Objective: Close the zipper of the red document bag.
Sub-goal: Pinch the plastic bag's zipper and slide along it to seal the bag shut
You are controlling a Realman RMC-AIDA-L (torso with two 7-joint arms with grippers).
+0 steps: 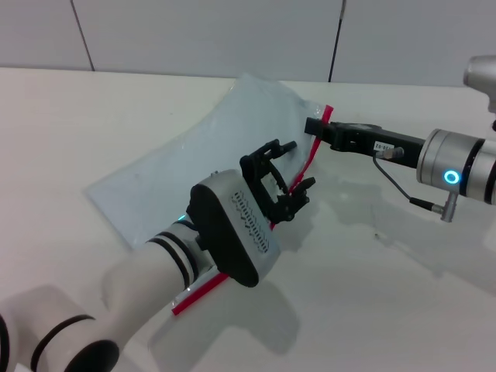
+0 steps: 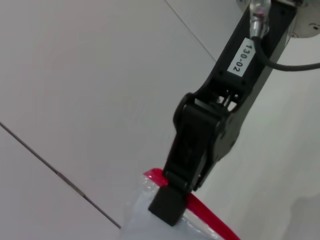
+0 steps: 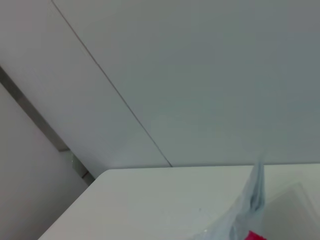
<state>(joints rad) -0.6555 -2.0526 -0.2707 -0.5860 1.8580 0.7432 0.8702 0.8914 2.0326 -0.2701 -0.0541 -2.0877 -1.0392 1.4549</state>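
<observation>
The red document bag (image 1: 201,155) lies flat on the white table, a translucent bluish pouch. Its zipper (image 1: 316,147) is a red strip along the long edge nearer my right arm, kinked near the far end. My right gripper (image 1: 314,125) is shut on the far end of that strip, lifting the corner a little. The left wrist view shows this grip close up, with the right gripper (image 2: 167,202) clamped over the zipper (image 2: 210,216). My left gripper (image 1: 301,167) hovers at the strip's middle, fingers apart, the zipper passing between them close to the nearer finger. The strip's near end (image 1: 194,298) lies beneath my left forearm.
The table (image 1: 372,294) stretches white around the bag, backed by a grey panelled wall (image 1: 194,31). The right wrist view shows only the wall, the table top and the raised bag corner (image 3: 254,197).
</observation>
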